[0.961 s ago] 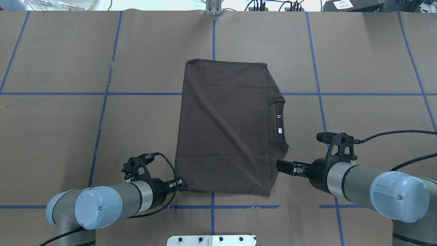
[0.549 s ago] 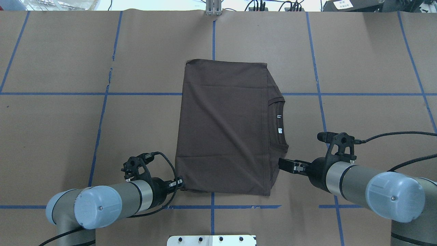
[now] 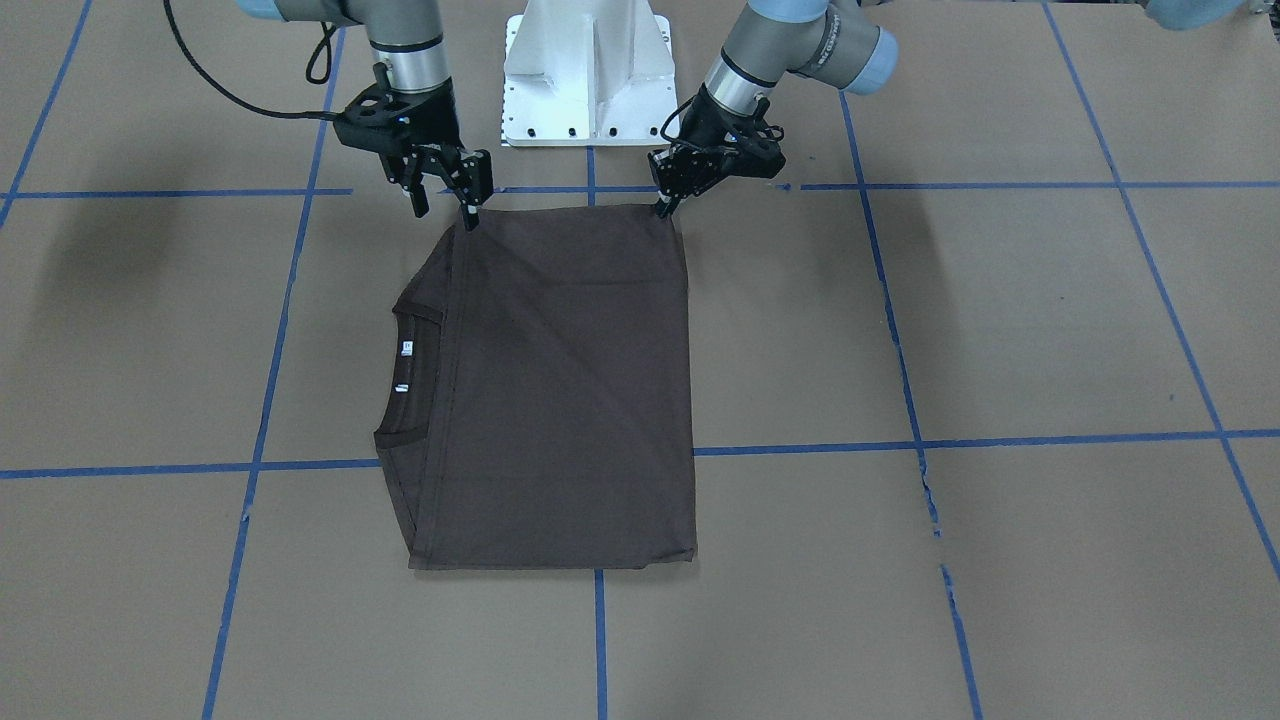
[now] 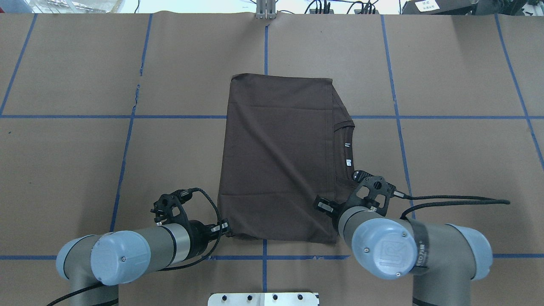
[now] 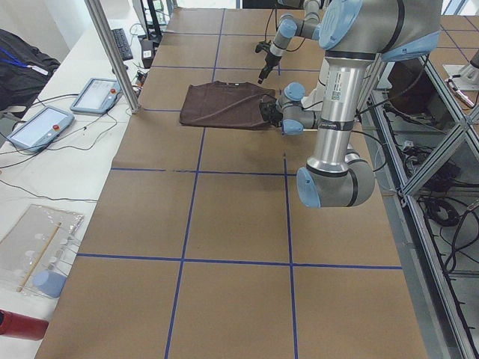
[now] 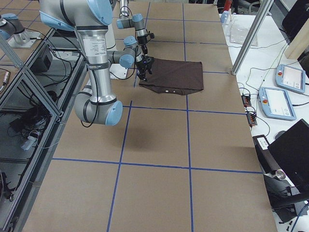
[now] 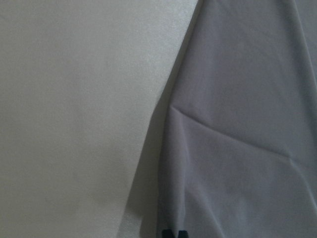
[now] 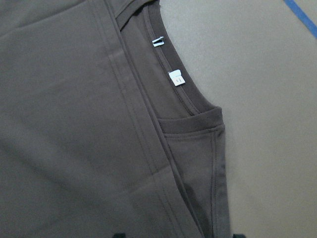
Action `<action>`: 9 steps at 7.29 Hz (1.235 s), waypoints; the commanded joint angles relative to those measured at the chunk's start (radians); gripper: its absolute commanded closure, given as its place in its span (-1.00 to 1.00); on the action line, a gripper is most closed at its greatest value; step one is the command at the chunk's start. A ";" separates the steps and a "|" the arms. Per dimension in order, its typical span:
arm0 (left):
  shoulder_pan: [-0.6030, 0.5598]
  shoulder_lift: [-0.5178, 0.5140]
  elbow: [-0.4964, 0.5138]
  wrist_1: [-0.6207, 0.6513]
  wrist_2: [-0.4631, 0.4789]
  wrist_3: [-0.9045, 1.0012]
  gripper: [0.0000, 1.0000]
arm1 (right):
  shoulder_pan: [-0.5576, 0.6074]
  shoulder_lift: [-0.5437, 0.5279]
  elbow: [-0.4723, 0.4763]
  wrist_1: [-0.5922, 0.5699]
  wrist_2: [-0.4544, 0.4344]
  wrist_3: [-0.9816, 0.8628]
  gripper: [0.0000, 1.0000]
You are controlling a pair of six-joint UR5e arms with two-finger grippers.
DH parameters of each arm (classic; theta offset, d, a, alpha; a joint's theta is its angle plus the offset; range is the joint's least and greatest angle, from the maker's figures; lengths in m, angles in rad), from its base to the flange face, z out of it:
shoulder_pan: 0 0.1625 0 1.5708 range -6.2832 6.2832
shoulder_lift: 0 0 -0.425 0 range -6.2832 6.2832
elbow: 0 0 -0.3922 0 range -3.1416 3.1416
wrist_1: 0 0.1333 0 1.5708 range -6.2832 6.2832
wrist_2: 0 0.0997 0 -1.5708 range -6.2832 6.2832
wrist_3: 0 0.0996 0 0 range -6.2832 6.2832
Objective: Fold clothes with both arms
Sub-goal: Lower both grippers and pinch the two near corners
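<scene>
One dark brown shirt (image 4: 276, 161) lies flat, folded into a rough rectangle. Its cloth is a smooth knit with a few soft diagonal creases. It reaches forward from both grippers. The left gripper (image 3: 662, 208) is clenched on the near corner of the shirt. The right gripper (image 3: 443, 215) is released, its two fingers spread to either side of the other near corner. Just ahead of it curves the round ribbed collar (image 8: 193, 101), with two small white tags (image 8: 177, 78) inside. Under everything is matte brown paper (image 4: 170, 170) crossed by blue tape lines (image 4: 123, 170).
</scene>
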 commanded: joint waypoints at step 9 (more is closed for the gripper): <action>-0.001 0.001 -0.006 0.000 0.000 0.000 1.00 | -0.068 0.039 -0.118 -0.042 -0.069 0.095 -0.40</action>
